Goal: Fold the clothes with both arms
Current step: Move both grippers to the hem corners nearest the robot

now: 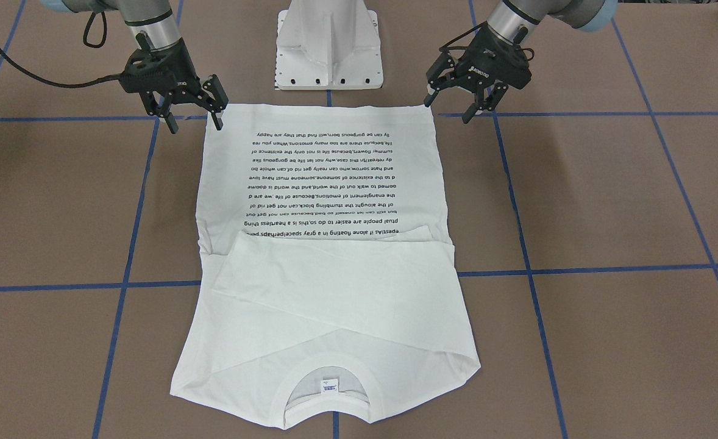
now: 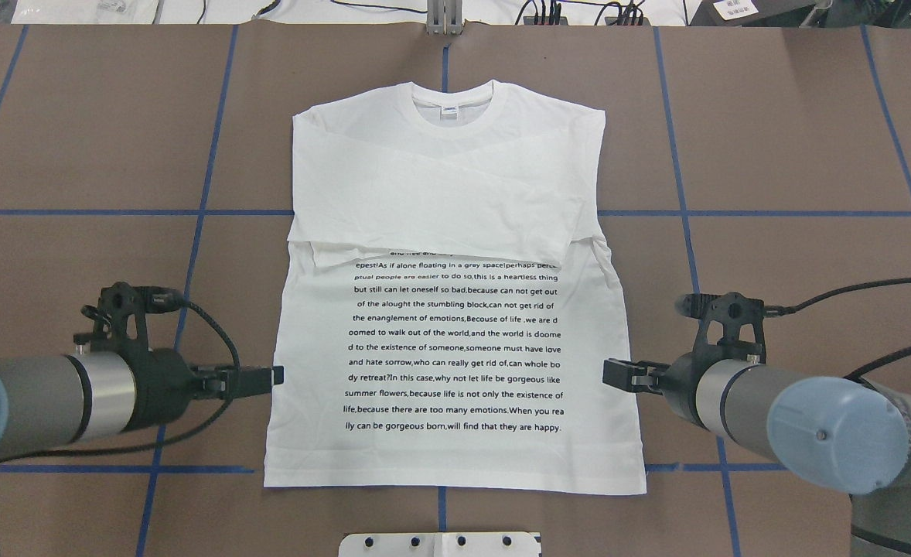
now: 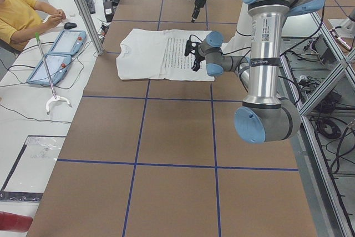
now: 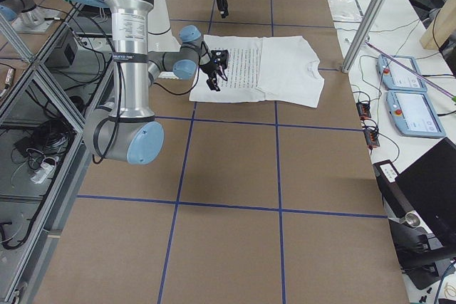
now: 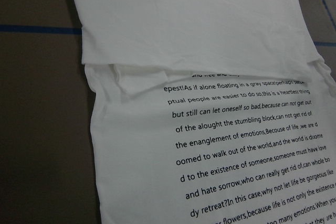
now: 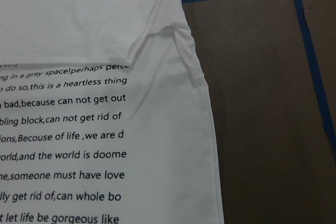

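The white long-sleeved T-shirt [image 2: 455, 340] lies flat on the brown table, printed text up. Both sleeves are folded across the chest [image 2: 440, 186]. The collar [image 2: 455, 97] is at the far side and the hem [image 2: 455, 476] is near the robot. It also shows in the front view [image 1: 328, 183] and in both wrist views [image 5: 210, 129] [image 6: 105, 129]. My left gripper [image 2: 270, 377] [image 1: 450, 110] is open and empty, above the shirt's left edge near the hem. My right gripper [image 2: 614, 374] [image 1: 195, 125] is open and empty, above the right edge.
The white metal pedestal [image 1: 330, 46] stands just behind the hem at the robot's base. Blue tape lines [image 2: 208, 209] cross the table. In the left side view an operator in yellow [image 3: 16, 15] sits beside two teach pendants [image 3: 58, 54].
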